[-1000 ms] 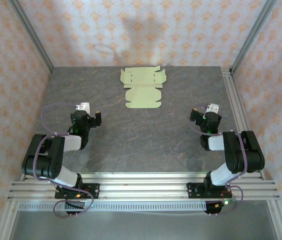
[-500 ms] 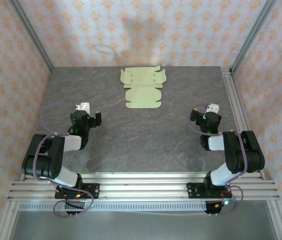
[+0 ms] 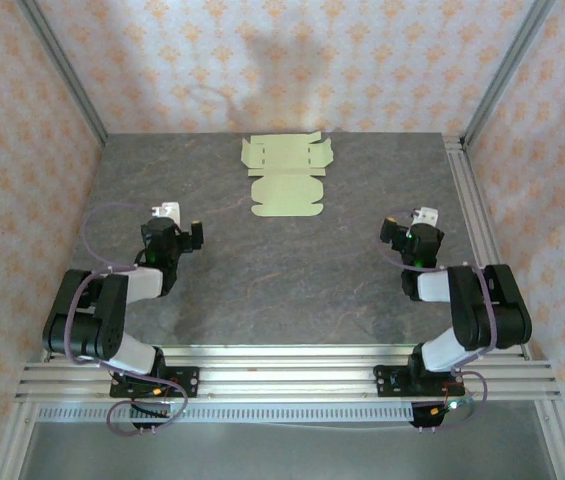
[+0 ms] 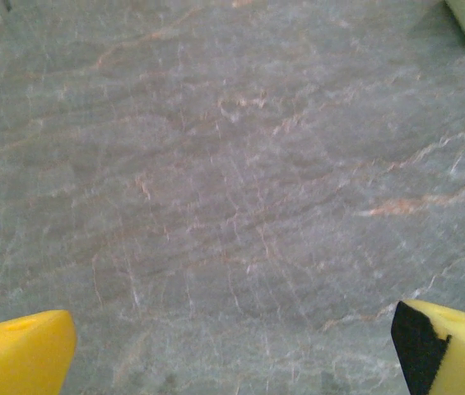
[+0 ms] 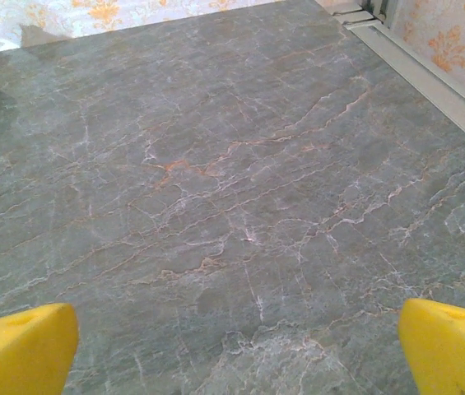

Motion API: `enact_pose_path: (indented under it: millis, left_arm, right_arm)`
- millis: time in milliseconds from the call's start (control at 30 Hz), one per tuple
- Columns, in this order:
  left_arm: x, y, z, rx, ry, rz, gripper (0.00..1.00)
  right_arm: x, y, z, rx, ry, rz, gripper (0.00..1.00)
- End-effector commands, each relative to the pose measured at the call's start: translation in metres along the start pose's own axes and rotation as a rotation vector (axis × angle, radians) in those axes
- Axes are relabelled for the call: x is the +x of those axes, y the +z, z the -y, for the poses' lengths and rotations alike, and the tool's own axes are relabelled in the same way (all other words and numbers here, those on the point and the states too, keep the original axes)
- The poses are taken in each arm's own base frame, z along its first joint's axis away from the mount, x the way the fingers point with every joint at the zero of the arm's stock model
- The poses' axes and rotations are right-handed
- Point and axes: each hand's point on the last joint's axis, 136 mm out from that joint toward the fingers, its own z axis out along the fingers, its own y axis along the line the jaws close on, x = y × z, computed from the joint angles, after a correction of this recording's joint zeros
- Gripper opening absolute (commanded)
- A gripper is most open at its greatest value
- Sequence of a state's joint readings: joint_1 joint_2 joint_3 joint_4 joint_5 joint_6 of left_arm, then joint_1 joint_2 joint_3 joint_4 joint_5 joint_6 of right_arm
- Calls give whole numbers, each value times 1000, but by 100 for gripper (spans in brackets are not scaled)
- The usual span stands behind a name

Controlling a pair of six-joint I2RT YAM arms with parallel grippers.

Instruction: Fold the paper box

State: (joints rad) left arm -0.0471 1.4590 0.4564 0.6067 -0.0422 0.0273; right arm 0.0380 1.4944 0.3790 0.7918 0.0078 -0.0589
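Pale card paper box [image 3: 285,178] | flat | well ahead of left hand [image 3: 177,226], right hand [image 3: 411,228]

change | barely visible

In the top view the paper box [image 3: 286,176] is too small to tell its creases, or whether its far tabs touch the wall [image 3: 292,70] behind it. The left wrist picture's top right corner cuts the box to a pale sliver. Short of the box, the lower edges crop the fingers [image 4: 18,354] of the left gripper [image 4: 232,354] and right gripper [image 5: 232,350] to yellow tips.
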Motion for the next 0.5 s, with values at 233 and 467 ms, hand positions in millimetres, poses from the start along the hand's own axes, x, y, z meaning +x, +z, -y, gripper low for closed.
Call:
enact_pose_path:
  millis: [233,467]
  left_arm:
    - [-76,-71,60,104,45,143,100]
    - [-72,-101,144,317,3,151,100]
  right_arm:
    - [-80,-21,-50,-116,82,-79,99]
    - [-94,-5,-114,-374,364,-242,99]
